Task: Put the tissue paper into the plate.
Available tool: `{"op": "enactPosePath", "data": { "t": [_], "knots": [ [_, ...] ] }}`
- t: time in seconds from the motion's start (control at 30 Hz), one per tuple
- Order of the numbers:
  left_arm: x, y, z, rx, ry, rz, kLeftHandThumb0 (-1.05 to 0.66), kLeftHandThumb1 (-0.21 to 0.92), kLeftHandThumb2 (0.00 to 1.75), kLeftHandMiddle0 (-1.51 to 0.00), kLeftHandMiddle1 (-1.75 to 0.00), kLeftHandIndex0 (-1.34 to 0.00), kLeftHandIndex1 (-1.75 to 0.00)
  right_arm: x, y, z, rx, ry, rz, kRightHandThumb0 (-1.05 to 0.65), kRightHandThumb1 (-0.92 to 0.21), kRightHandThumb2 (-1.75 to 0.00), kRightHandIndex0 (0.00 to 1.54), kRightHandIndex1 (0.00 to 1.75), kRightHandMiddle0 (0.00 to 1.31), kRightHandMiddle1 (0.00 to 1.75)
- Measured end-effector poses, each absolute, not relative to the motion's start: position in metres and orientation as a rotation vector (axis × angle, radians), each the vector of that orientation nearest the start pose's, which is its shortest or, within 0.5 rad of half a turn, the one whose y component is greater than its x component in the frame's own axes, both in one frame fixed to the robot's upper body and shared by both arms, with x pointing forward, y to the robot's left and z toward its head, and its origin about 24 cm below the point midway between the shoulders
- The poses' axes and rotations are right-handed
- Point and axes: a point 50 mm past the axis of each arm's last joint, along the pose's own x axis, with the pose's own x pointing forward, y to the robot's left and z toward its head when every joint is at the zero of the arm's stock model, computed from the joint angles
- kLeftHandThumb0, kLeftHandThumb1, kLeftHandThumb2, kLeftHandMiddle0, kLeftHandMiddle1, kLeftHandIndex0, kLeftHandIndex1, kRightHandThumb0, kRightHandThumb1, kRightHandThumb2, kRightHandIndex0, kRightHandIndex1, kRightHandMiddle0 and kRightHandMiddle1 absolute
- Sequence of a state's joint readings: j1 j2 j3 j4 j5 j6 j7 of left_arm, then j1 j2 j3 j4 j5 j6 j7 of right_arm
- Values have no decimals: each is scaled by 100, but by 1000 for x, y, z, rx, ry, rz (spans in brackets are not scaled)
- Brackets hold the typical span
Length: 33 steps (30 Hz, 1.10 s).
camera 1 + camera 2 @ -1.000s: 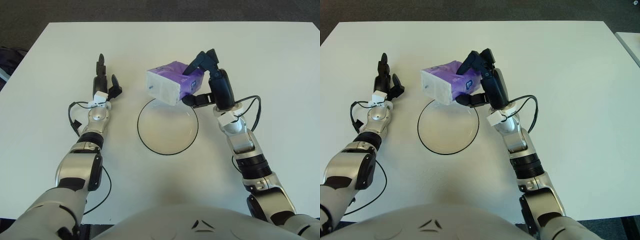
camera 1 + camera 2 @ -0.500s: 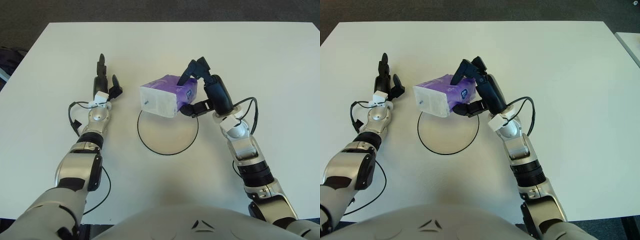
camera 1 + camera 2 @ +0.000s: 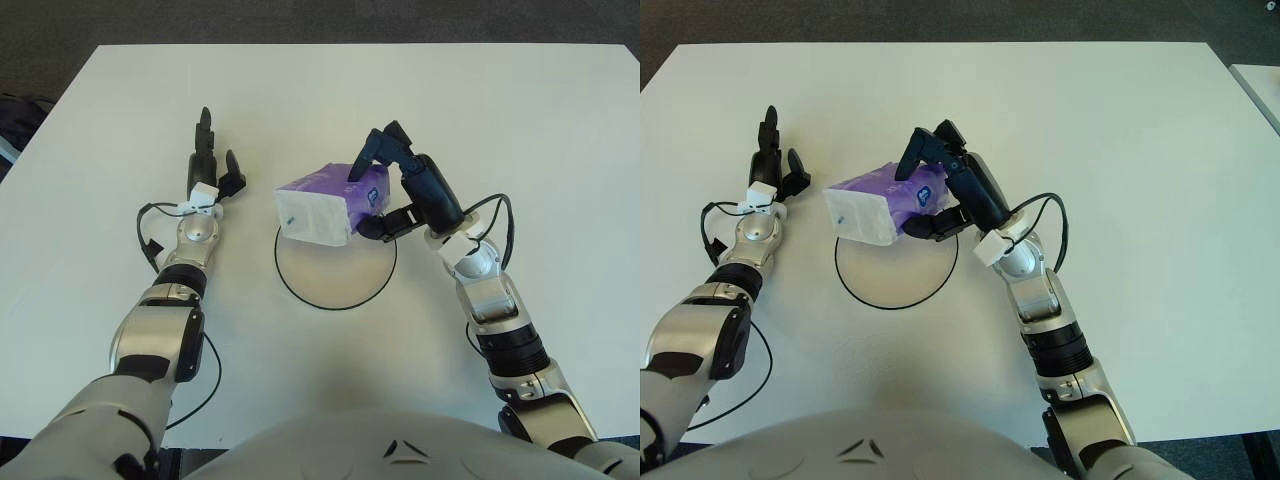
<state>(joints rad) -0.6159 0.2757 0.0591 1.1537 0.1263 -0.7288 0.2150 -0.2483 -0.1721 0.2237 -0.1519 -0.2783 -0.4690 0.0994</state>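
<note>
no readable text, tissue pack point(image 3: 330, 203) print too small to make out

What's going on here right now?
The right robot hand grips the purple tissue pack and holds it over the far rim of the plate, apparently not yet set down. The left robot hand is idle, open, to the left of the plate on the white table.

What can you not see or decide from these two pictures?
- Whether the tissue pack touches the plate: the pack hides the plate's far rim in both views.
- The pack's right end: the right hand covers it.
- The pack's print: too small.
- Left hand: table contact unclear.
</note>
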Motion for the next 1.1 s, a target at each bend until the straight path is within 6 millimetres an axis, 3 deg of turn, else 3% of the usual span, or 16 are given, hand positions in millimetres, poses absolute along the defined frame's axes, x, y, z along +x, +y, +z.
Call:
{"op": "enactPosePath", "data": {
  "t": [0.3,0.5,0.7,0.77,0.83,0.9,0.97,1.1],
  "knots": [
    [338,213,48,326,-221,161,-94,92,108,-1,-1,-1,-1,251,-87,162,-448,-852,436,-46,-34,-128,114,175,59,175],
    [338,213,48,326,-220,161,-93,92,107,-2,-1,-2,-2,254,-87,160,-470,-840,454,-46,-36,-125,99,175,57,175],
    [338,213,48,326,-221,161,-93,92,107,-4,-2,-1,-2,256,-88,159,-517,-823,496,-41,-57,-98,59,175,42,174],
    [338,213,48,327,-221,160,-93,92,107,-4,-2,0,-2,257,-89,158,-555,-818,507,-63,-76,-71,38,151,19,164],
    [338,213,48,328,-221,160,-93,92,106,-4,-1,0,-2,258,-90,157,-605,-815,512,-76,-84,-66,25,131,9,148],
    [338,213,48,328,-221,160,-93,92,106,-3,-1,0,-2,260,-91,157,-676,-817,517,-83,-88,-64,18,120,5,139],
    [338,213,49,328,-222,160,-93,92,106,-3,-1,0,-2,261,-91,157,-731,-819,520,-90,-90,-68,8,96,2,108],
    [338,213,49,327,-222,160,-93,92,105,-3,-1,-1,-3,263,-92,156,-828,-811,527,-98,-92,-74,2,65,0,73]
  ]
}}
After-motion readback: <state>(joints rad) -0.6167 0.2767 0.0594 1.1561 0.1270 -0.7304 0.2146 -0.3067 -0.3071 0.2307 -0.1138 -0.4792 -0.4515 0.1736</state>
